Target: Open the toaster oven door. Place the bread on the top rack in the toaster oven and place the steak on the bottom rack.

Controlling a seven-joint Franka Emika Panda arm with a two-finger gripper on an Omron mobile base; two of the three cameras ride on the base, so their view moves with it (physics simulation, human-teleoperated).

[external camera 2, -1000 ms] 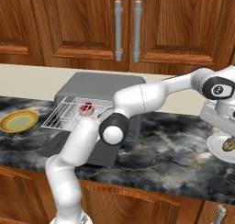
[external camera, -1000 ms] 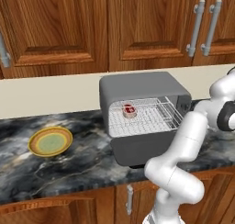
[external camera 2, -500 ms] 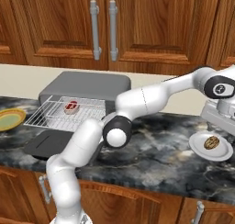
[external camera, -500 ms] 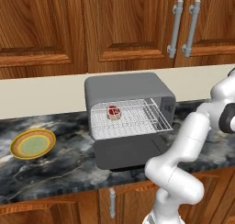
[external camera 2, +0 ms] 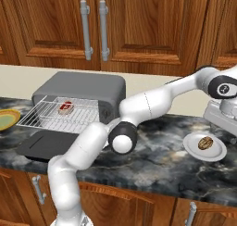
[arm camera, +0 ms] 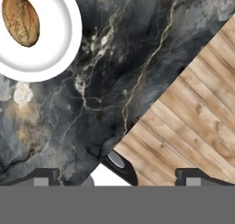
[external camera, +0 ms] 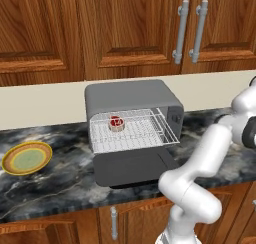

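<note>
A white robot arm rises in front of a dark marbled counter (external camera 2: 152,160) and reaches far toward the right end of it, elbow bent low, forearm stretched up and across. Its hand hangs above a white plate (external camera 2: 204,148) that carries a brown oval piece of bread (external camera 2: 205,142). In the hand view the two dark fingers (arm camera: 46,176) stand wide apart at the bottom corners, with nothing between them. They look down on bare counter beside its front edge, where wooden floor (arm camera: 193,117) begins; the plate (arm camera: 50,53) with the bread (arm camera: 20,19) sits off toward the upper left of that view, not between the fingers.

Well to the left stands the grey toaster oven (external camera: 131,105) against the pale back wall. The toaster oven door (external camera: 131,169) is folded down flat, reaching out to near the counter's front edge. A wire rack (external camera: 132,132) is pulled forward over it, with the small red steak (external camera: 116,123) resting near its back. Farther left, well back from the counter's front edge, lies a yellow-green plate (external camera: 26,157). Open counter stretches between the oven and the white plate. Wooden cabinets (external camera 2: 139,30) hang above.
</note>
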